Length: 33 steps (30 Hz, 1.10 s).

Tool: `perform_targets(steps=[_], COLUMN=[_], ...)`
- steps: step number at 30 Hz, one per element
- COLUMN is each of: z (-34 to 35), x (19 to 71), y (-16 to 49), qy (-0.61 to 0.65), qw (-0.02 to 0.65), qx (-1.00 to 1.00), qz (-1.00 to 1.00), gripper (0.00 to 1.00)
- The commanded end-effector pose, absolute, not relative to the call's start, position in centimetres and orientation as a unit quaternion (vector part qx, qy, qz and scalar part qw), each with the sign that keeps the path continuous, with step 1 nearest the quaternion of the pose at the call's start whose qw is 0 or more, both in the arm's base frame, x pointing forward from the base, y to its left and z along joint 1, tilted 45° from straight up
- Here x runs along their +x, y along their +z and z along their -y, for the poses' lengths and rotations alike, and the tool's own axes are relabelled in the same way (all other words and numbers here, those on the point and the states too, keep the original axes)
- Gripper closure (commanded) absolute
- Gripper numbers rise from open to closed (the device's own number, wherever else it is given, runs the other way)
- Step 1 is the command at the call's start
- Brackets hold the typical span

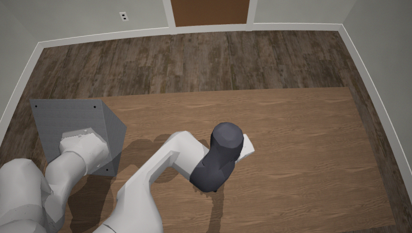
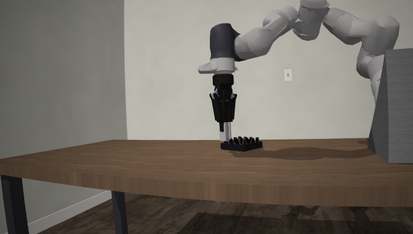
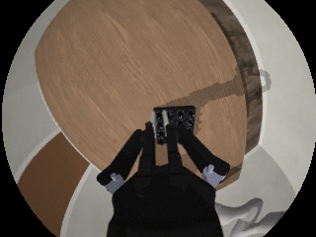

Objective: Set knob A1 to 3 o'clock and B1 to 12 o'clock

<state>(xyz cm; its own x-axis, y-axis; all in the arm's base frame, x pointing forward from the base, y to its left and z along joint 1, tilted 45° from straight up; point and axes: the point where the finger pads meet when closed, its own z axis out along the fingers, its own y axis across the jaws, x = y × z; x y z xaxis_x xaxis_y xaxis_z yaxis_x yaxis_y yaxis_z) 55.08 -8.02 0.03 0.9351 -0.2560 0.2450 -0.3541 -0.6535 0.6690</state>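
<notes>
Knob box (image 2: 241, 146) (image 3: 175, 118) beneath the gripper (image 2: 225, 140) (image 3: 159, 117), its fingers slightly open.

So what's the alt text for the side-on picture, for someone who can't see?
A black pincer on a white jointed robot arm points down over a flat black box with upright knobs on a brown wooden table.

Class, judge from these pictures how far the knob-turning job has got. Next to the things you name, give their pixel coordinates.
In hand: the gripper (image 2: 225, 140) (image 3: 159, 116), partly closed, hovers at the knob box (image 2: 232, 147) (image 3: 174, 107). Already done: the box sits on the table; no turned knob can be confirmed. Left: probably setting A1 and B1; their lines are unreadable.
</notes>
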Motion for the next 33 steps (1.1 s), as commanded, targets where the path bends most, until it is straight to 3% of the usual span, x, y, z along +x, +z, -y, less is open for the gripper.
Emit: perform_targets(steps=[1, 29, 30, 33], z=[8.18, 8.18, 8.18, 8.18], x=[55.1, 55.1, 55.1, 55.1], y=[-0.07, -0.07, -0.07, -0.07], qy=[0.066, 0.066, 0.066, 0.066], qw=[0.381, 0.381, 0.381, 0.381], qx=[0.906, 0.906, 0.906, 0.906], qz=[0.171, 0.171, 0.171, 0.171], gripper=[0.88, 0.88, 0.95, 0.95])
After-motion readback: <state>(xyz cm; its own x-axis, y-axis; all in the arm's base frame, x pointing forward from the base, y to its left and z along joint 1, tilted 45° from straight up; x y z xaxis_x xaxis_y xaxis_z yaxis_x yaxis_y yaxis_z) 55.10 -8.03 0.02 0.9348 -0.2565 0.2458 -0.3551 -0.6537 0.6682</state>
